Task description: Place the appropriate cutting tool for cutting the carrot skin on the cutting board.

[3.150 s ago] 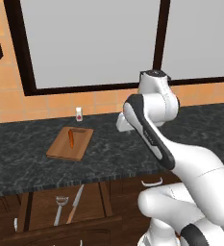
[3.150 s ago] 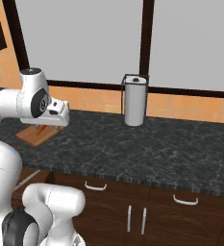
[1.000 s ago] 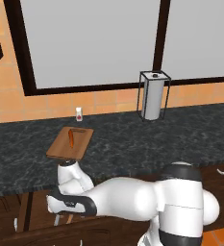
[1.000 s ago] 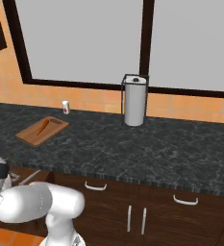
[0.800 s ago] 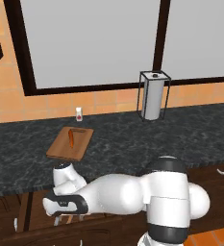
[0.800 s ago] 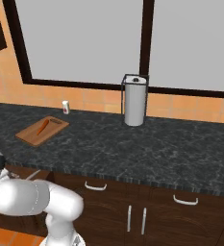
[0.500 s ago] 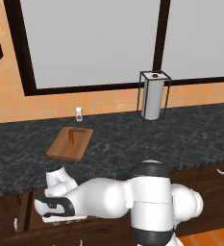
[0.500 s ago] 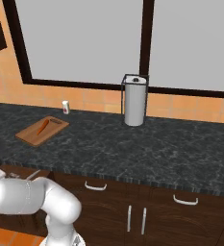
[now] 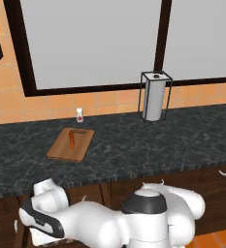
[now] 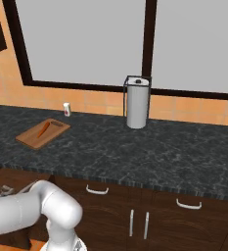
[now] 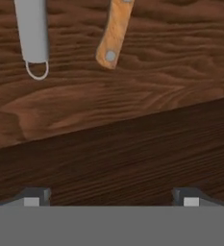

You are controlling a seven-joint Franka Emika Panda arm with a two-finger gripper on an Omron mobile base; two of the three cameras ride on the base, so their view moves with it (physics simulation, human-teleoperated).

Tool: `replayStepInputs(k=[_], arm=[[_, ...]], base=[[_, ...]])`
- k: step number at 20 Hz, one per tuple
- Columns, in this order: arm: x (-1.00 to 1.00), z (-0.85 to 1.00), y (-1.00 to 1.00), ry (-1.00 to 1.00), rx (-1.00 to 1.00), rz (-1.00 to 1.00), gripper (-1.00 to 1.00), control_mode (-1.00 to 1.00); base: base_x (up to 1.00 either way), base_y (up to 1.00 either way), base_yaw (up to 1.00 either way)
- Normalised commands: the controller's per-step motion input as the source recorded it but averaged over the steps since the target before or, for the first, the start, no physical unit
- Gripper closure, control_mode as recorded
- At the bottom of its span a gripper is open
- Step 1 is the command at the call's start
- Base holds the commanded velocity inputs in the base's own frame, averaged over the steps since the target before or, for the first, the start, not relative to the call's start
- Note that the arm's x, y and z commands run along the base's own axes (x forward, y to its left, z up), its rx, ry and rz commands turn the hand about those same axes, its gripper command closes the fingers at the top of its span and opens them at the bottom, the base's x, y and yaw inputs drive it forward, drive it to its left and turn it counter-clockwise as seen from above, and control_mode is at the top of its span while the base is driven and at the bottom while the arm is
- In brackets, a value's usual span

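Orange carrot [image 9: 72, 139] on brown board [image 9: 71, 145] — grey peeler [image 11: 32, 30] (wood-brown knife handle [image 11: 114, 32]).

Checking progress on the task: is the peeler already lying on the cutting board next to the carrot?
No: the cutting board holds just the carrot, while the peeler lies on a wooden surface in the hand view.

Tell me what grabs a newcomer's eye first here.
The white arm bends low below the dark counter. On the counter lies the cutting board with the carrot on it. In the hand view, the open gripper faces the grey peeler handle and a wooden knife handle.
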Motion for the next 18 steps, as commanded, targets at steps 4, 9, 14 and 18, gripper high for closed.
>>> replayStepInputs(k=[4, 9, 14, 18], arm=[[-0.95, 0.0, 0.08, 0.17, 0.04, 0.0, -1.0, -1.0], [-0.04, 0.0, 0.08, 0.04, 0.01, 0.02, -1.0, -1.0], [0.69, 0.0, 0.0, -0.03, 0.0, 0.04, -1.0, -1.0], [0.73, 0.0, 0.12, 0.0, 0.0, 0.02, -1.0, -1.0]], base=[[0.0, 0.0, 0.0], [0.0, 0.0, 0.0], [0.0, 0.0, 0.0], [0.0, 0.0, 0.0]])
